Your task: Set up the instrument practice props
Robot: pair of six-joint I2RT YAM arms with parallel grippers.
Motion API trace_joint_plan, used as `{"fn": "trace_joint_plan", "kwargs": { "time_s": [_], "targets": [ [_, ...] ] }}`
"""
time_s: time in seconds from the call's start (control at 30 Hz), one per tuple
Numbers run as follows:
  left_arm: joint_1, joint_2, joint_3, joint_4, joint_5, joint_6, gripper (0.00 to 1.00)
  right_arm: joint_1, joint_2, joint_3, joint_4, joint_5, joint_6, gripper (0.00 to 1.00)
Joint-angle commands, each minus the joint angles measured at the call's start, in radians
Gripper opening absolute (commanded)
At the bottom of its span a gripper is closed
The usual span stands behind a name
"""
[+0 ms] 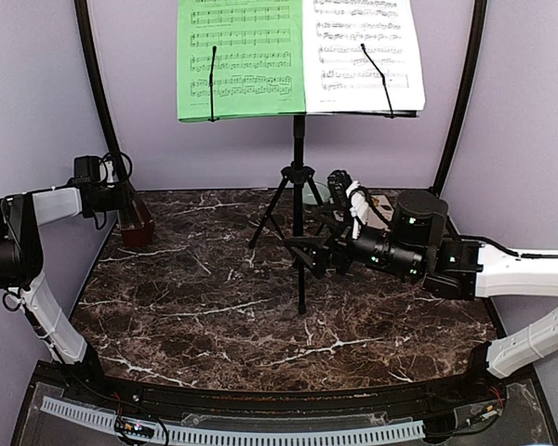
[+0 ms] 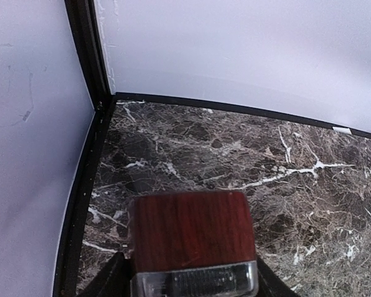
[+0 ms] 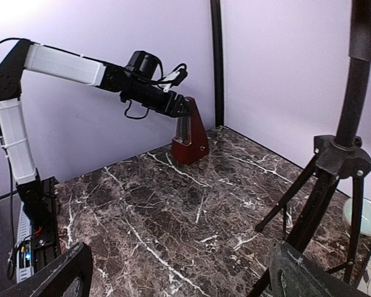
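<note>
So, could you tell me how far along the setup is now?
Done, seemingly: the black tripod music stand is upright with the green sheet of printed music and the white sheet on its desk. In hand: the left gripper flanks the top of the dark red-brown pyramid metronome at the far left corner; grip unclear. Left, probably: placing it. The right gripper hangs open by the stand's legs.

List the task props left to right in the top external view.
metronome → green sheet → white sheet. The music stand spans both sheets, so it has no clear place in the order.
</note>
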Motion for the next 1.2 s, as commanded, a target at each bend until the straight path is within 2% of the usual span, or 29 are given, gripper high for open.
{"fn": "trace_joint_plan", "kwargs": {
  "time_s": [0.0, 0.17, 0.33, 0.63, 0.77, 0.9, 1.17],
  "targets": [
    [-0.059, -0.095, -0.017, -0.017, 0.067, -0.018, 0.38, 0.001, 0.019, 0.008, 0.046, 0.135, 0.088, 1.00],
    [-0.101, -0.191, -0.064, -0.040, 0.125, -0.057, 0.35, -0.022, 0.032, 0.016, 0.028, 0.069, 0.073, 1.00],
    [-0.163, -0.341, -0.179, -0.054, 0.196, -0.072, 0.33, -0.093, -0.002, -0.021, 0.067, -0.037, 0.092, 1.00],
    [-0.349, -0.665, -0.383, -0.066, 0.188, -0.159, 0.29, -0.171, -0.036, -0.062, 0.097, -0.109, 0.144, 1.00],
    [-0.467, -0.759, -0.421, -0.099, 0.139, -0.187, 0.29, -0.175, -0.024, -0.067, 0.098, -0.126, 0.155, 1.00],
    [-0.604, -0.785, -0.468, -0.050, 0.042, -0.235, 0.28, -0.177, -0.006, -0.066, 0.103, -0.137, 0.168, 1.00],
    [-0.865, -0.626, -0.423, 0.018, -0.257, -0.323, 0.24, -0.177, 0.022, -0.052, 0.082, -0.140, 0.178, 1.00]
  ]
}}
